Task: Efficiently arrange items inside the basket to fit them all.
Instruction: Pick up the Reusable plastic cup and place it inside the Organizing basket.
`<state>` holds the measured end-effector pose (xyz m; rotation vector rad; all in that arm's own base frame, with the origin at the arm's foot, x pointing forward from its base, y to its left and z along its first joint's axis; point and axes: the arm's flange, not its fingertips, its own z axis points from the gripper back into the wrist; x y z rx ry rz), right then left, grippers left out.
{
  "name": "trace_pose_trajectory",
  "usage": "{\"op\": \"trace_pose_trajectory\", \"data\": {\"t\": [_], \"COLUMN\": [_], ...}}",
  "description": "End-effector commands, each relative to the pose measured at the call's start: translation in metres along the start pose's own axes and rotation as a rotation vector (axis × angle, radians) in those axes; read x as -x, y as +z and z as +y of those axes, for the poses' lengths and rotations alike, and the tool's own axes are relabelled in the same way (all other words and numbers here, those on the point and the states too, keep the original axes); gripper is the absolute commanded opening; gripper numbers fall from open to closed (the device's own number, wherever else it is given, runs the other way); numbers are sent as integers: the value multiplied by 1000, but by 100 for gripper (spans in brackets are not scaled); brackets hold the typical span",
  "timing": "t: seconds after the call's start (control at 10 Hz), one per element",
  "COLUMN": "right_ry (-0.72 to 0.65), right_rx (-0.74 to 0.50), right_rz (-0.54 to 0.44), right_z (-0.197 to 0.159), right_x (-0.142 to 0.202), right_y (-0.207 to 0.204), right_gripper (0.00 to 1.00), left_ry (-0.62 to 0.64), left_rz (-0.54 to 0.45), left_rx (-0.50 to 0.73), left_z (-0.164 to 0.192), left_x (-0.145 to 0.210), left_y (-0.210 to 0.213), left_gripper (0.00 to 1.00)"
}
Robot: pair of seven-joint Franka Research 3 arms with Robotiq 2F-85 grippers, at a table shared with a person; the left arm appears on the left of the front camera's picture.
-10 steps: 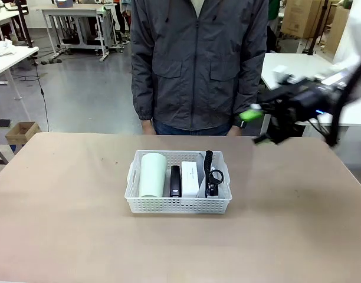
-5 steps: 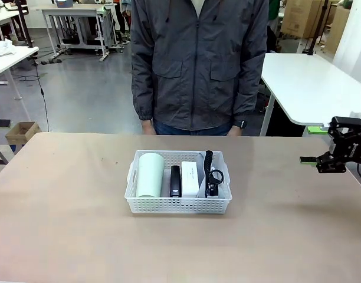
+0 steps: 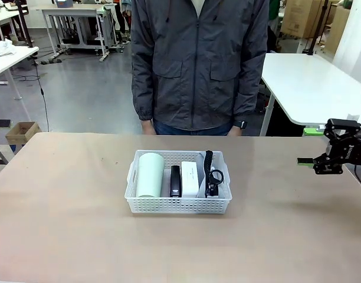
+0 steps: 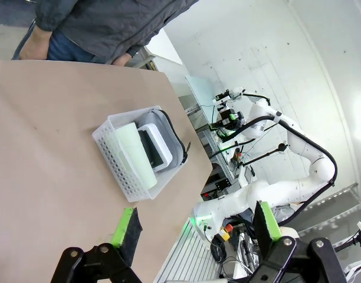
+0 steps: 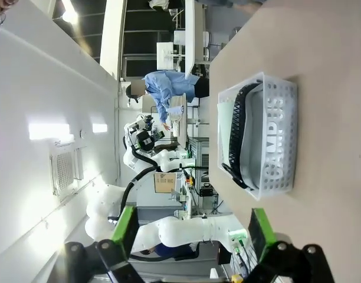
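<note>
Sitting near the middle of the brown tabletop (image 3: 62, 236), the white rectangular plastic basket with perforated lattice sides (image 3: 178, 204) holds all four items side by side. In the front view, the pale green cup (image 3: 151, 174) lies on its side at the basket's left end, the black stapler (image 3: 176, 180) lies just right of it, the small white box (image 3: 190, 178) comes next, and the grey pouch with its black strap (image 3: 211, 173) stands on edge against the right wall. The right wrist view shows the pouch's "CAMPUS" lettering through the lattice.

A person in a dark grey zip jacket (image 3: 198, 59) stands at the far side of the tabletop, arms hanging down.

The right tool (image 3: 314, 146) hovers above the right edge of the tabletop, well apart from the basket, its green-padded fingers spread and nothing between them. The left tool (image 4: 195, 223), seen in its own wrist view, also stands wide open and empty, off to one side of the basket.
</note>
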<state>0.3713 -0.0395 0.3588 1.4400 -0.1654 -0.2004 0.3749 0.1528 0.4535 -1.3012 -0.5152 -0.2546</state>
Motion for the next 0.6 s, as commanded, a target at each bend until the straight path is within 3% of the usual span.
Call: {"op": "trace_pose_trajectory", "data": {"t": [0.0,0.5], "right_ry": [12,12], "right_rx": [-7,-7], "right_rz": [8,8], "right_z": [4,4], "right_x": [2,2], "right_y": [4,4], "right_gripper": [100,100], "left_ry": [0,0], "left_rz": [9,9], "left_rx": [0,0], "left_z": [-2,-2], "left_x": [0,0], "left_y": [0,0], "left_gripper": [100,100]}}
